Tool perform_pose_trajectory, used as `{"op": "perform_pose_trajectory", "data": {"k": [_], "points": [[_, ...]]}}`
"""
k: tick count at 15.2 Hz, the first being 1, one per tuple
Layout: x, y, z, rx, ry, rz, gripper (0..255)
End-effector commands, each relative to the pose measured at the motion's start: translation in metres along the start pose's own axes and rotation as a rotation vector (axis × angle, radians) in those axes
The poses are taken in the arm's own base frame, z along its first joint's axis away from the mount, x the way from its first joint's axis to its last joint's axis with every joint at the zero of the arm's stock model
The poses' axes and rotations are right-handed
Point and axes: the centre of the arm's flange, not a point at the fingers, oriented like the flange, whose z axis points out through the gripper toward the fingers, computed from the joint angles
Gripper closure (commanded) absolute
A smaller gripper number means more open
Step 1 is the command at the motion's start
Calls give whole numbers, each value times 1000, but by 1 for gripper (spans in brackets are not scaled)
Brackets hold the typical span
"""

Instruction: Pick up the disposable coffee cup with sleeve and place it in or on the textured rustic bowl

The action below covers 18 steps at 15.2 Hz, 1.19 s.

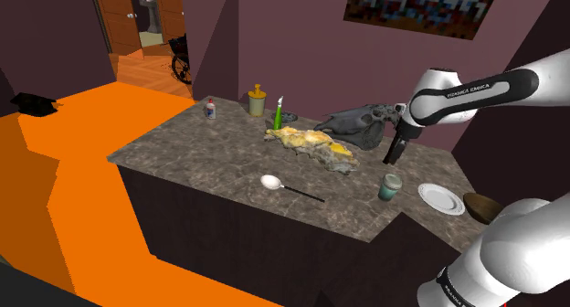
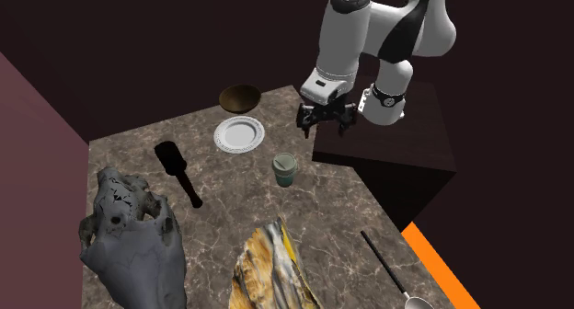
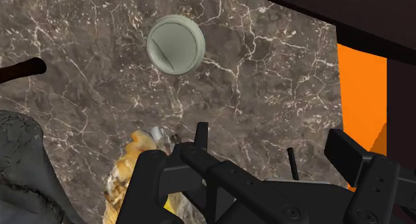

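The arm (image 1: 475, 89) has the words FRANKA EMIKA on it. The desk (image 1: 228, 154) holds one cup (image 3: 175, 44), one bowl (image 2: 239, 98), one plate (image 2: 239, 133) and one spoon (image 1: 290, 188). The cup is grey-green with a pale round top. It stands upright below the fingers (image 3: 148, 179), touching neither. The fingers are wide apart and hold nothing.

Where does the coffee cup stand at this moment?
In the shoulder view the coffee cup stands upright on the stone counter, near its right end, just left of the white plate.
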Motion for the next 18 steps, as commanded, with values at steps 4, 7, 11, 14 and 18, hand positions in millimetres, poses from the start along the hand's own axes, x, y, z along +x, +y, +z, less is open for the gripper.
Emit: {"op": "perform_pose_trajectory", "data": {"k": [4,7,11,14,18], "points": [[-3,39,56,14,-15,-23,0],[-5,62,89,24,-24,-36,0],[-8,92,134,36,-37,-54,0],[-9,103,156,41,-41,-61,0],[-10,102,177,41,-41,-61,0]]}}
